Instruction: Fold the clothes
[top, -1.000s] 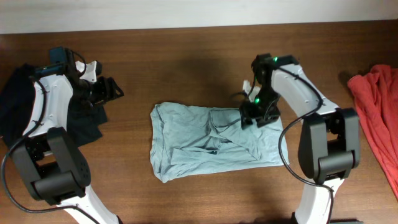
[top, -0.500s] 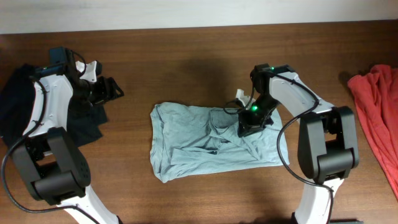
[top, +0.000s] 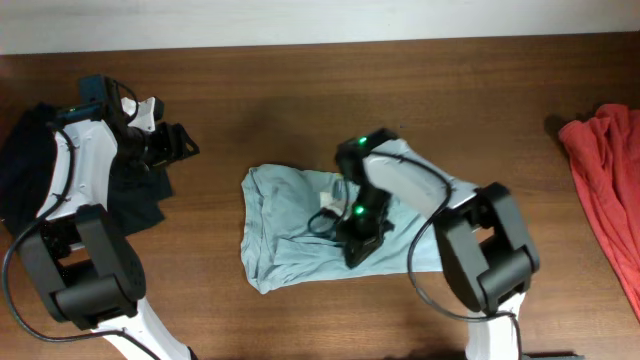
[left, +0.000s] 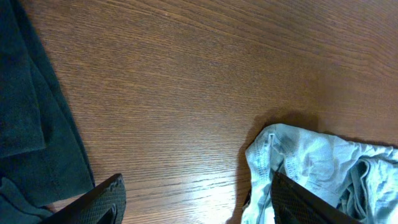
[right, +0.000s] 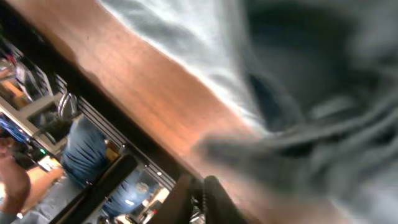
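Observation:
The pale grey-blue T-shirt (top: 285, 225) lies crumpled mid-table. My right gripper (top: 353, 250) is low over its middle, shut on a pinch of the T-shirt's right side. That fabric trails up and back under the arm toward the right. In the right wrist view the fingers (right: 202, 199) are pressed together, with blurred T-shirt cloth (right: 292, 93) draped past them. My left gripper (top: 185, 143) hovers open over bare wood. The T-shirt's near corner (left: 311, 162) reaches its right finger (left: 298, 202), and nothing sits between the fingers (left: 199, 205).
A navy garment (top: 30, 170) is heaped at the far left beneath the left arm, and its edge (left: 31, 124) shows in the left wrist view. A red garment (top: 610, 190) lies at the right table edge. Bare wood (top: 300, 110) surrounds the T-shirt.
My right gripper closed on the T-shirt's right side and swept leftward across it, dragging that cloth over the middle. The left arm has stayed put.

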